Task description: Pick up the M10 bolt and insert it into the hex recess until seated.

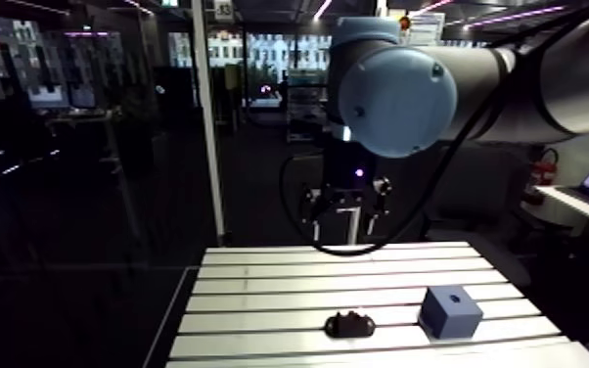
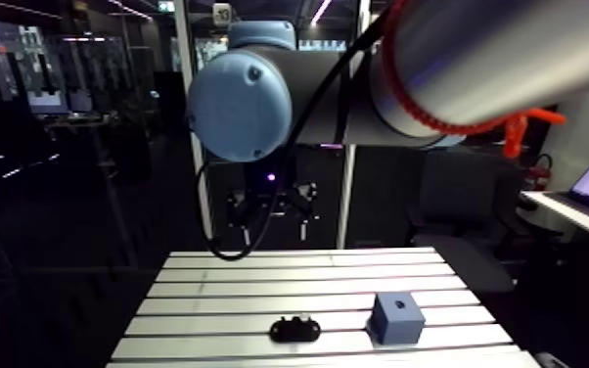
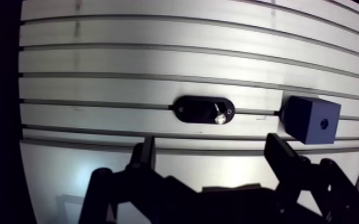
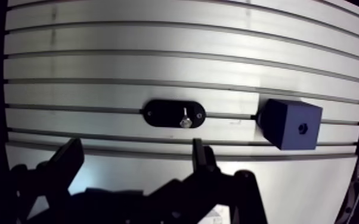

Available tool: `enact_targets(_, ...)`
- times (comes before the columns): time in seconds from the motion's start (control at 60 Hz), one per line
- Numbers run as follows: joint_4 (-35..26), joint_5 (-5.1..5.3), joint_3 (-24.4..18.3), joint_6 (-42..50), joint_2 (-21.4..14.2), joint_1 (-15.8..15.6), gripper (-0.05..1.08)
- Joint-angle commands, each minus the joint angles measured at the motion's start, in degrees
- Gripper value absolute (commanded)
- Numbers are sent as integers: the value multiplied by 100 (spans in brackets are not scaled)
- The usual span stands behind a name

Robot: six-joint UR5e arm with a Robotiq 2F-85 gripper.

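Note:
A black oval holder (image 3: 204,109) lies on the slotted table (image 3: 128,59), and the bolt (image 3: 220,119) stands in it with its shiny end showing. Beside the holder sits a blue cube (image 3: 310,119) with a small hex recess (image 3: 324,124) in one face. In the wrist view my gripper (image 3: 213,154) is open with nothing between its fingers (image 3: 148,152), and the holder lies ahead of it. In the arm view the gripper (image 1: 345,210) hangs high over the table's far edge, well away from the holder (image 1: 349,323) and the cube (image 1: 450,311).
The table's grooves run across the width of the surface. Its far and left edges (image 1: 186,323) drop off into dark floor. A white post (image 1: 210,127) stands behind the table's far left corner.

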State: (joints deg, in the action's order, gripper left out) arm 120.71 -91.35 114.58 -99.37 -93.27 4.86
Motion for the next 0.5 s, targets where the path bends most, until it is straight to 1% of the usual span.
enact_targets(0.017, 518, 25, 517, -351, -29, 401, 1)
enact_targets(0.133, 522, 33, 653, -543, -5, 488, 1)
enact_targets(0.25, 528, 43, 691, -630, 65, 514, 1)
enact_targets(0.283, 529, 58, 716, -639, 75, 538, 1)
enact_targets(0.317, 544, 141, 736, -649, 100, 599, 1)
enact_targets(0.333, 544, 141, 736, -649, 100, 599, 1)
enact_targets(0.35, 569, 185, 752, -649, 118, 611, 1)
enact_targets(0.367, 569, 185, 752, -649, 118, 611, 1)
enact_targets(0.383, 610, 214, 785, -657, 128, 627, 1)
enact_targets(0.5, 798, 227, 898, -667, 153, 723, 1)
